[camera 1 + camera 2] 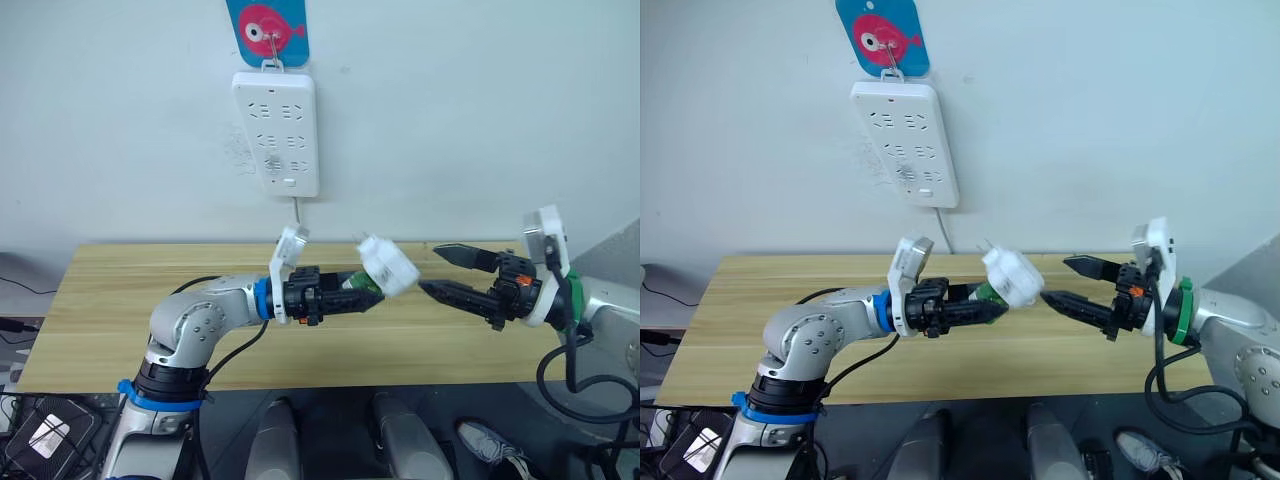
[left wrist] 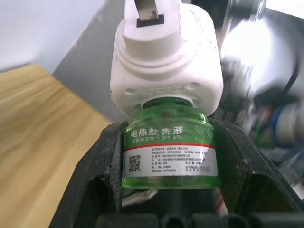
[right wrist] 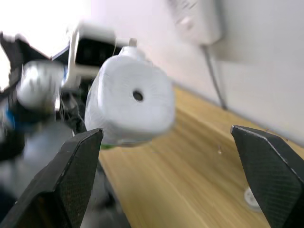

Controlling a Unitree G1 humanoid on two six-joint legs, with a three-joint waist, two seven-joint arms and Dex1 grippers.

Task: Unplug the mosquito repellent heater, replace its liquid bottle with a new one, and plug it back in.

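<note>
The mosquito repellent heater (image 1: 388, 264) is a white rounded unit held in the air above the wooden table (image 1: 120, 300), with its prongs pointing up toward the wall. A green liquid bottle (image 2: 168, 152) with a white label is screwed into its base. My left gripper (image 1: 366, 288) is shut on that bottle, one black finger on each side. My right gripper (image 1: 430, 268) stands open just right of the heater, fingertips a short gap from its rounded top. The round hole in the heater (image 3: 137, 96) faces the right wrist camera.
A long white power strip (image 1: 277, 132) hangs on the wall from a blue card with a pink fish (image 1: 267, 30). Its cable (image 1: 297, 215) drops behind the table. A plain grey surface shows past the table's right end.
</note>
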